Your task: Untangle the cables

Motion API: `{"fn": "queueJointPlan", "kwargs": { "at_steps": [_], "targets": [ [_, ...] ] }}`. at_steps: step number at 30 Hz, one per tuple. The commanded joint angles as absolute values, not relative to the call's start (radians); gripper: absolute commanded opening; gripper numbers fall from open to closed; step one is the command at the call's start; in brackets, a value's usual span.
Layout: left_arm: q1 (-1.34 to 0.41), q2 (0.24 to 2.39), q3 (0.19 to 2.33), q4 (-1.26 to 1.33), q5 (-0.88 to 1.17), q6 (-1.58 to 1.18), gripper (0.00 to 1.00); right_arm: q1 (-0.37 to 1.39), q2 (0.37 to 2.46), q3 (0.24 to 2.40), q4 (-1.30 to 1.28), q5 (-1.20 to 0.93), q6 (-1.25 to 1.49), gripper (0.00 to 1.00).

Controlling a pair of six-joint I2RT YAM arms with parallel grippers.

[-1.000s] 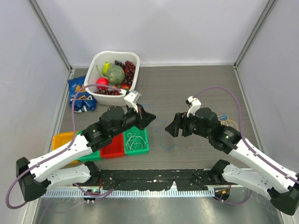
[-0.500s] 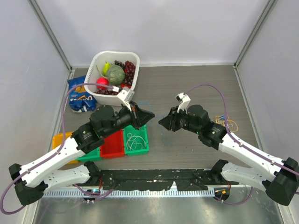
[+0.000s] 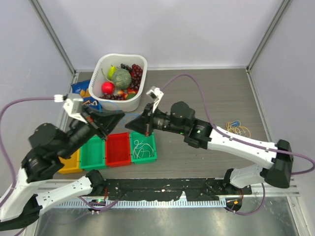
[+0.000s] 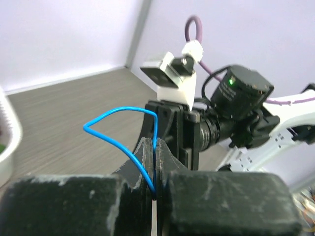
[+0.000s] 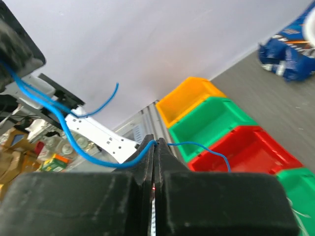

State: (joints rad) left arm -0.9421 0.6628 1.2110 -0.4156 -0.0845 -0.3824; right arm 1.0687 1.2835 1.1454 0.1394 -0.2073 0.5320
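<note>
**Two grippers hold one blue cable up in the air.**

The left gripper (image 4: pixel 153 152) is closed tight and pinches the blue cable (image 4: pixel 118 114). The right gripper (image 5: pixel 154 147) is closed tight on the same cable, a bit further along. The cable bends in a loop between them, high over the red bin (image 3: pixel 118 147). I think this step is pulling the blue cable out straight. Next, the grippers should move apart slowly, and not tug so hard that the thin cable slips out. A white cable (image 3: pixel 141 146) lies in the green bin (image 3: pixel 153 150). Yellow cables (image 3: pixel 240 129) lie far off on the right. The left arm is lifted and points right. The right arm reaches far across to the left, so the tips almost meet.
</note>
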Motion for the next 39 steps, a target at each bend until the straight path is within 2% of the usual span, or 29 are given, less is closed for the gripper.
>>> {"fn": "queueJointPlan", "kwargs": {
  "at_steps": [1,7,11,17,25,27,29,30,31,35,39],
  "targets": [
    [-0.939,0.615,1.281,-0.670,-0.293,-0.357,0.00,1.115,1.405,1.219,0.308,-0.276,0.601,0.01],
    [-0.939,0.548,1.148,-0.805,-0.409,-0.480,0.00,1.141,1.554,1.115,0.550,-0.314,0.640,0.01],
    [-0.939,0.511,1.031,-0.825,-0.465,-0.538,0.00,1.141,1.673,1.101,0.610,-0.331,0.640,0.01],
    [-0.939,0.511,0.953,-0.900,-0.646,-0.716,0.00,1.141,1.766,1.121,0.575,-0.319,0.646,0.01],
    [-0.939,0.606,0.870,-1.014,-0.721,-0.971,0.00,1.154,1.790,1.057,0.493,-0.330,0.690,0.03],
    [-0.939,0.640,0.865,-1.055,-0.753,-1.047,0.00,1.155,1.775,1.057,0.439,-0.319,0.670,0.10],
    [-0.939,0.663,0.871,-1.086,-0.784,-1.101,0.00,1.155,1.740,1.049,0.371,-0.293,0.651,0.31],
    [-0.939,0.673,0.873,-1.092,-0.791,-1.114,0.00,1.157,1.727,1.036,0.344,-0.284,0.646,0.35],
    [-0.939,0.683,0.870,-1.083,-0.790,-1.117,0.00,1.157,1.698,1.028,0.324,-0.284,0.629,0.43],
    [-0.939,0.719,0.832,-1.032,-0.753,-1.126,0.00,1.155,1.576,0.948,0.290,-0.284,0.591,0.58],
    [-0.933,0.753,0.781,-1.032,-0.739,-1.210,0.00,1.154,1.421,0.897,0.180,-0.181,0.535,0.63]
  ]
}}
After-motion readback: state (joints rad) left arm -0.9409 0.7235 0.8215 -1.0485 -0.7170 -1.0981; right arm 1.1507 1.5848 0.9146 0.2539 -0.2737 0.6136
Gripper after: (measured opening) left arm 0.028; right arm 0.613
